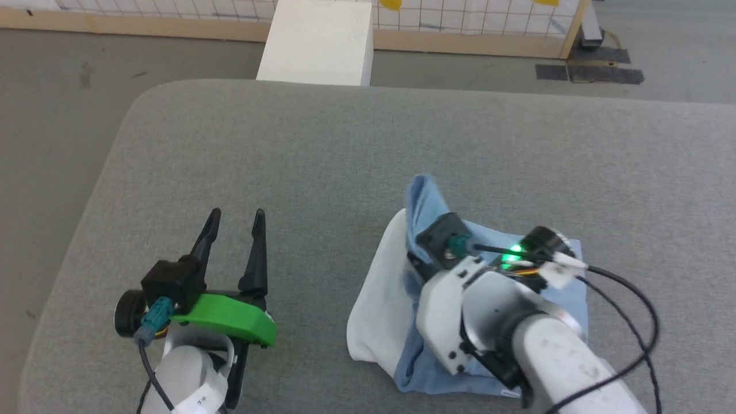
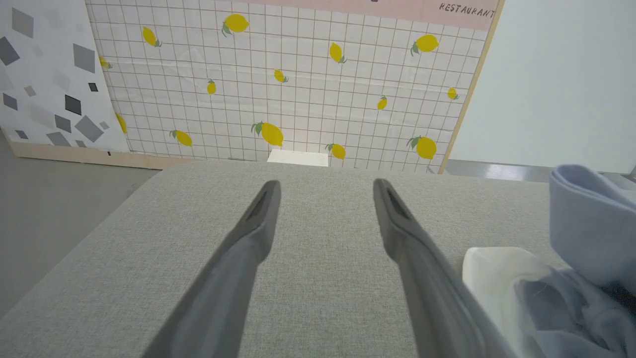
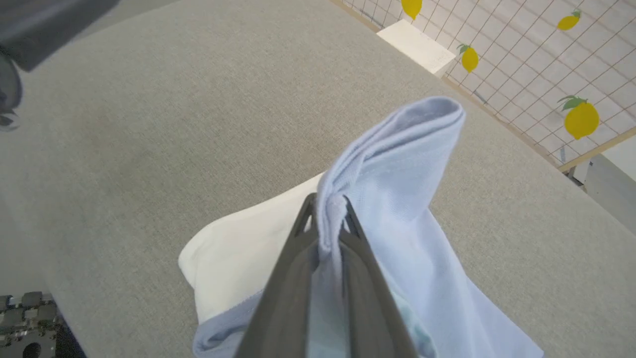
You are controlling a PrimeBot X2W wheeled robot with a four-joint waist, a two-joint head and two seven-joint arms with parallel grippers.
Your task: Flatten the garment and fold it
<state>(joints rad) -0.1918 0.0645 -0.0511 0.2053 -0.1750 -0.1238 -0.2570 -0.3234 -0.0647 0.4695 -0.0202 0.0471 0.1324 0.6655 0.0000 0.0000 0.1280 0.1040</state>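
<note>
Right hand is on the garment right now: in the right wrist view the two dark fingers are pressed together, pinching a gathered ridge of light blue fabric. The pinched fold stands up past the fingertips and leans toward 1 o'clock in that view, its rounded edge lifted clear of the grey fabric-covered tabletop.

In the head view the garment sits bunched at about 5 o'clock from the tabletop's middle, partly under the right arm's wrist. Its white part spreads flat on the 9 o'clock side of that wrist. The blue cloth lies beneath the wrist and out toward 3 o'clock, and a blue peak rises at 12 o'clock.

Over to the left hand: fingers spread wide, nothing between them, pointing to 12 o'clock over bare tabletop at about 8 o'clock from the middle. The garment lies at 3 o'clock from this hand, near but apart. In the left wrist view its white edge and blue folds show at 4 o'clock, just beside the nearer finger. That finger does not touch the cloth.

Past the tabletop's far edge, at 12 o'clock, stands a white block in front of a lemon-print wall panel.
</note>
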